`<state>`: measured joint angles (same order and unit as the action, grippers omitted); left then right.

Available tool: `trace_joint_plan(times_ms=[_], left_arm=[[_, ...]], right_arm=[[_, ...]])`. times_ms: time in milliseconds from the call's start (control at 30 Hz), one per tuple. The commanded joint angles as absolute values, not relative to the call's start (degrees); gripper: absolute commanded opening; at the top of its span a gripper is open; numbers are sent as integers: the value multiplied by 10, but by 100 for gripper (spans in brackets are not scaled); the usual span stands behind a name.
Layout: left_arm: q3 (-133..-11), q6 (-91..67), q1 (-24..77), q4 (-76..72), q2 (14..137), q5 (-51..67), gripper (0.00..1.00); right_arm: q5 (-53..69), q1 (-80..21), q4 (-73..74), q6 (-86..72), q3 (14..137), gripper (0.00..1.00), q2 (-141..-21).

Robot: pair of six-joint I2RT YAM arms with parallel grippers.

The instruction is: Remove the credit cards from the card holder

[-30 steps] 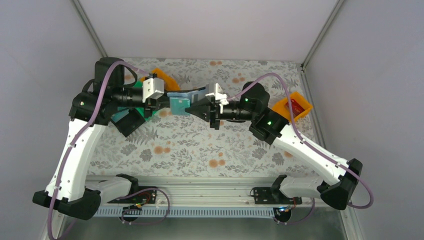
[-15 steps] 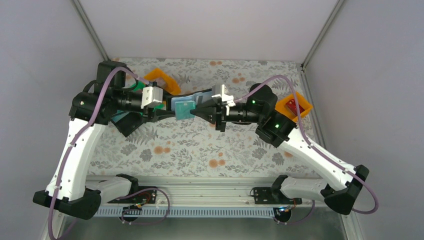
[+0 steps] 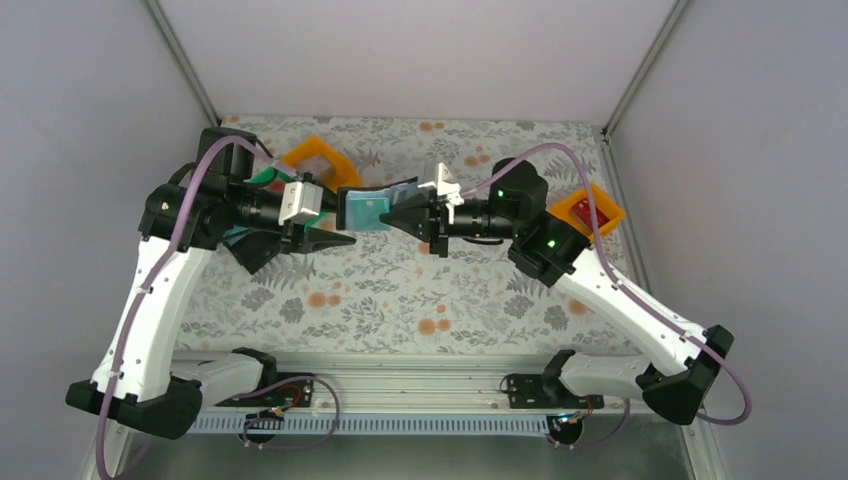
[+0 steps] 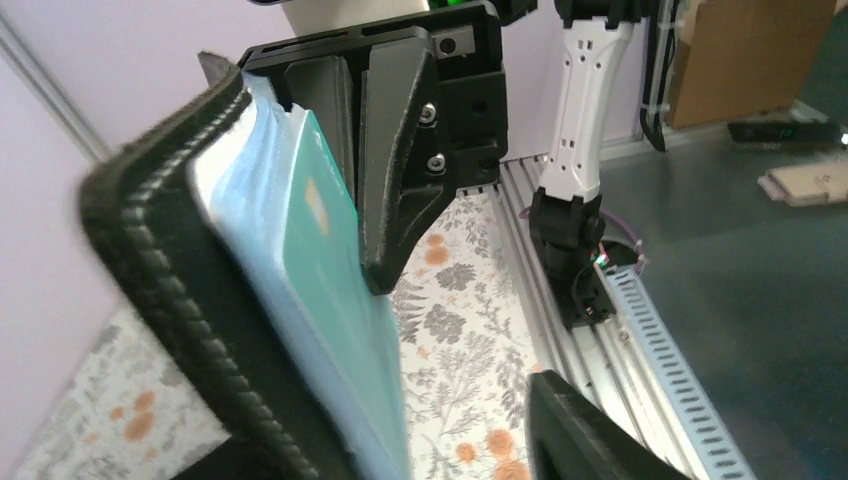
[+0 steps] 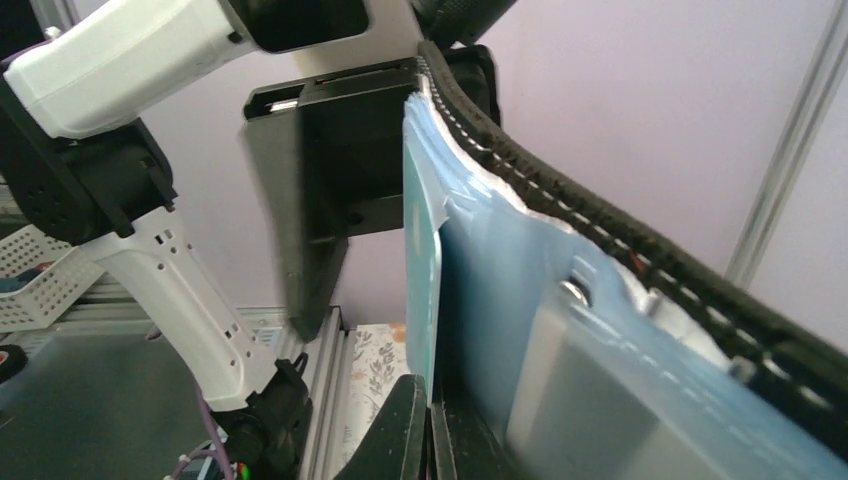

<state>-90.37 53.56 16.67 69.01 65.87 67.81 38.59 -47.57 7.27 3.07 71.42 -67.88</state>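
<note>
The black card holder [image 3: 385,187] hangs in the air between both arms, its bluish pockets open. A teal credit card [image 3: 365,210] sticks out of a pocket. My right gripper [image 3: 393,214] is shut on this card's edge; in the right wrist view [image 5: 428,400] its jaws pinch the card [image 5: 422,270] beside the holder [image 5: 620,270]. My left gripper [image 3: 338,222] is open. In the left wrist view the holder [image 4: 170,280] lies against the hidden left finger, and the other finger [image 4: 570,430] stands well apart from the card [image 4: 330,280]. A red card [image 3: 584,209] lies in an orange tray.
That orange tray [image 3: 608,216] sits at the table's right edge. A second orange tray [image 3: 325,155], a green tray [image 3: 262,176] and a black tray [image 3: 262,246] sit at the back left under my left arm. Grey walls enclose the floral mat [image 3: 400,300].
My left gripper has opened; its lower finger now stands apart from the holder. My right gripper, still on the teal card, has shifted slightly to the right.
</note>
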Motion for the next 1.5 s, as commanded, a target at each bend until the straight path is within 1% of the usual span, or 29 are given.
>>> trace_joint_plan(times_ms=[0,67,100,167,233,300,400,567,733,800,900,933,1000,1067,1133,1200,1400,1467], left_arm=[[-893,522,169,664,657,726,29],[-895,510,168,656,659,728,8],[-896,510,168,656,660,727,3],[-897,519,169,664,658,724,2],[-897,531,169,674,655,724,3],[-896,540,168,680,654,725,2],[-896,542,169,680,654,725,2],[-895,544,168,680,655,728,2],[-895,539,168,675,657,728,2],[-895,535,169,671,657,726,2],[-894,532,169,669,656,723,2],[-893,532,168,669,656,724,2],[-892,532,169,668,656,724,2],[-892,530,169,666,656,724,2],[-892,531,169,667,656,726,2],[-892,532,169,666,656,726,2],[-891,532,169,666,656,726,3],[-890,532,169,665,656,726,2]], right_arm=[[411,-472,83,42,743,4,-692],[418,-472,86,43,748,4,-701],[421,-472,87,45,749,4,-701],[424,-472,87,47,748,6,-697],[414,-471,90,49,746,16,-690],[393,-469,99,51,740,22,-679],[377,-457,102,47,723,22,-660],[369,-445,99,44,704,24,-632],[389,-445,94,37,714,23,-648],[405,-445,91,38,716,27,-657],[431,-445,86,41,715,36,-662],[436,-444,84,41,715,38,-663],[441,-445,79,38,715,36,-664],[437,-445,74,32,716,31,-668],[433,-445,70,24,718,22,-674],[428,-445,71,22,722,18,-681],[428,-445,59,15,726,18,-695],[430,-445,57,12,726,20,-700]])
